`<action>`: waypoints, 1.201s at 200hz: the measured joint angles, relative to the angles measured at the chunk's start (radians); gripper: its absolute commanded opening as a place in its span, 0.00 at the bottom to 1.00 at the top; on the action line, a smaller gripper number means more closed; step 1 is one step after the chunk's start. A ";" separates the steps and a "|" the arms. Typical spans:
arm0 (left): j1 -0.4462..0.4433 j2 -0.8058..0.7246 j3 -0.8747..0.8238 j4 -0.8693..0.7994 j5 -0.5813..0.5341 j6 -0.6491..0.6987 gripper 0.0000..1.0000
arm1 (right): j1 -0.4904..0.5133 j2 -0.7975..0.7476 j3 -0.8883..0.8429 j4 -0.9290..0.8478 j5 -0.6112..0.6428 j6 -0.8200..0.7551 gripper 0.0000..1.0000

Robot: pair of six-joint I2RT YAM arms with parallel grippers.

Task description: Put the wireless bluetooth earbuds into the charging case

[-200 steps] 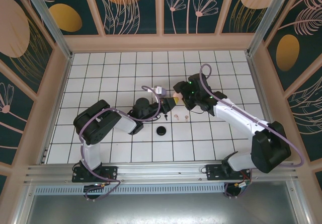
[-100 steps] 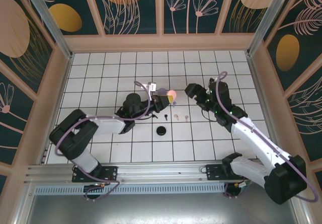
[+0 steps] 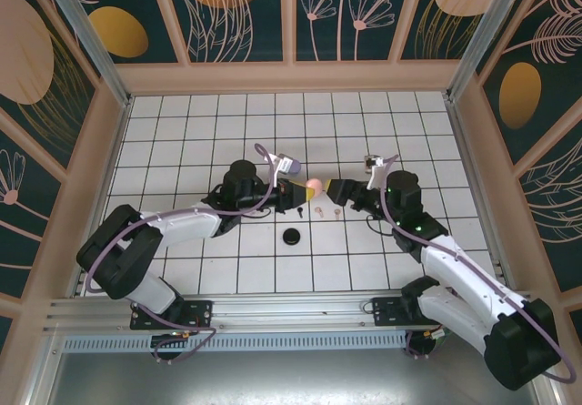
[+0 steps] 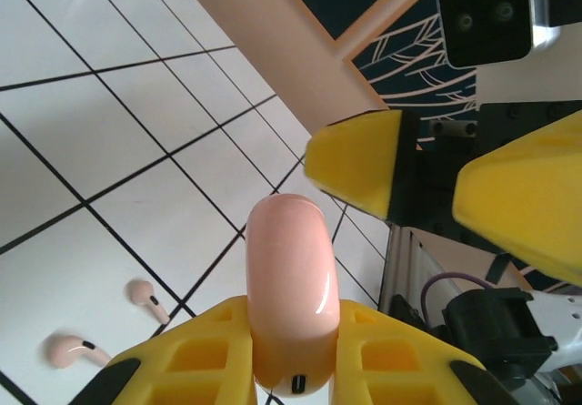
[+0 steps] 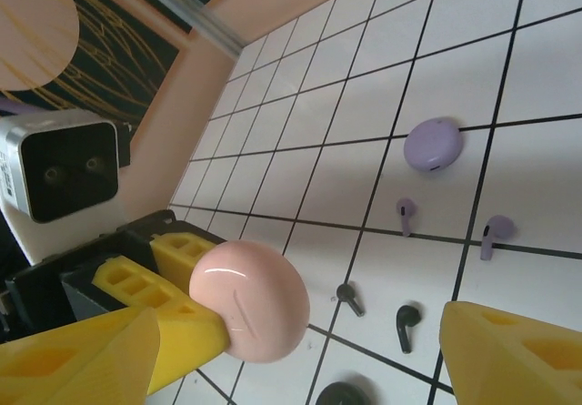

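My left gripper (image 4: 293,332) is shut on the round pink charging case (image 4: 291,278) and holds it edge-up above the tiles (image 3: 313,185). My right gripper (image 5: 300,332) is open and faces it from the right, the pink case (image 5: 250,300) just ahead of its spread yellow fingers (image 5: 518,350). Two pink earbuds (image 4: 147,300) (image 4: 73,352) lie on the tile below, also in the top view (image 3: 318,211) (image 3: 336,211). Two black earbuds (image 5: 349,298) (image 5: 406,323) and two lilac earbuds (image 5: 406,212) (image 5: 496,235) lie loose on the tiles.
A lilac case (image 5: 432,143) lies shut beyond the lilac earbuds. A black case (image 3: 292,236) sits one tile nearer the arm bases. The peach-coloured wall (image 3: 291,77) borders the tiled floor on the far side.
The right gripper drew back to the right, then came up level with the left gripper and now faces it. The left gripper turned the pink case up toward it.
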 measured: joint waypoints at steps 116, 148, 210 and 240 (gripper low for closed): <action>0.008 0.029 0.051 -0.047 0.048 0.000 0.00 | 0.000 0.147 0.000 0.051 -0.045 -0.041 0.76; 0.013 0.029 0.051 -0.063 0.038 -0.001 0.00 | -0.028 0.182 0.000 0.066 -0.040 -0.036 0.72; 0.008 -0.003 0.043 -0.026 0.055 -0.005 0.00 | -0.090 0.187 -0.027 0.037 -0.014 -0.026 0.71; 0.008 -0.011 0.021 0.000 0.057 -0.010 0.00 | -0.097 0.061 -0.037 0.024 -0.065 -0.018 0.69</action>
